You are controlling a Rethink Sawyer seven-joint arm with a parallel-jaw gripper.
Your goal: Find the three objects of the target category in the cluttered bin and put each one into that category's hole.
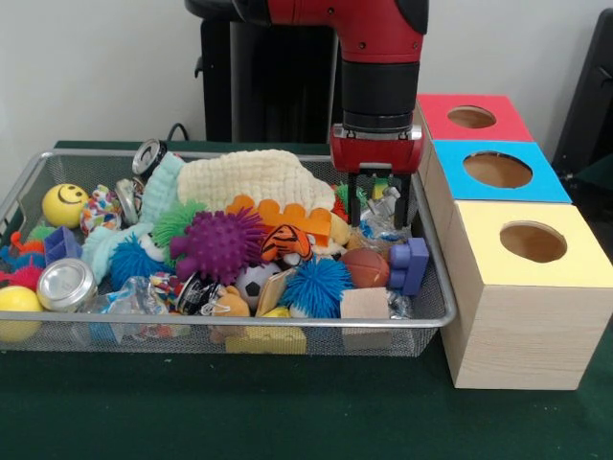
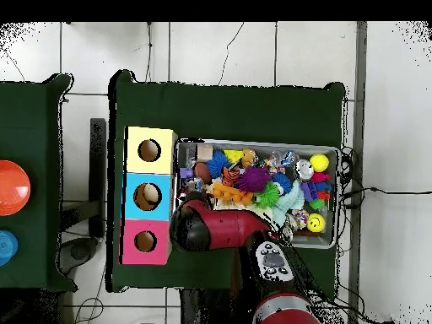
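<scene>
A wire mesh bin (image 1: 436, 287) holds a heap of mixed things: a purple spiky ball (image 1: 218, 244), a blue spiky ball (image 1: 316, 286), a small brown football (image 1: 367, 268), a soccer ball (image 1: 254, 283), a yellow smiley ball (image 1: 64, 204), a silver can (image 1: 65, 284) and a purple block (image 1: 410, 264). My gripper (image 1: 378, 203) hangs open over the bin's rear right corner, its fingertips just above crinkled clear plastic (image 1: 383, 225). Nothing is held. In the overhead view the red arm (image 2: 219, 229) hides the gripper.
Three wooden boxes with round holes stand to the right of the bin: red top (image 1: 471, 117), blue top (image 1: 497, 170), yellow top (image 1: 533, 241). A white knitted cloth (image 1: 254, 180) and an orange block (image 1: 287, 218) lie mid-bin. In the overhead view the boxes (image 2: 149, 196) flank the bin (image 2: 253, 142).
</scene>
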